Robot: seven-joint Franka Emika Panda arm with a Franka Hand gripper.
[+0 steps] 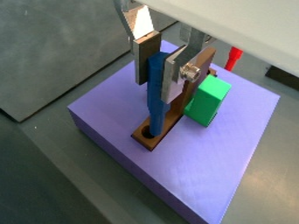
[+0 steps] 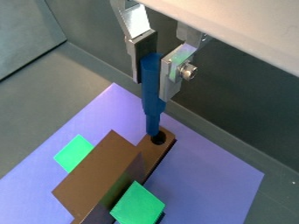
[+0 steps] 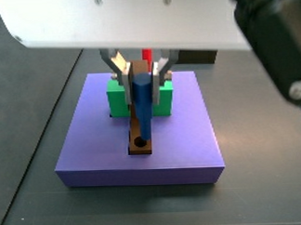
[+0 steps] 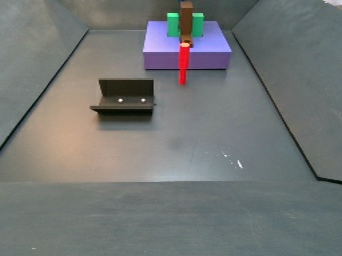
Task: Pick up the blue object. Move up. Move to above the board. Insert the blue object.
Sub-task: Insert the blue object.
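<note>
Now | end effector (image 1: 163, 72) above the board (image 1: 177, 98), fingers clamped on the blue object (image 1: 156, 92) | peg upright, lower tip just above board's round hole (image 2: 156, 137) | green block (image 1: 209, 101) beside board, at 3 o'clock in a wrist view

Both wrist views look steeply down past the gripper (image 1: 162, 63) onto the purple slab (image 2: 222, 179), which both side views share, one near, one far.
</note>
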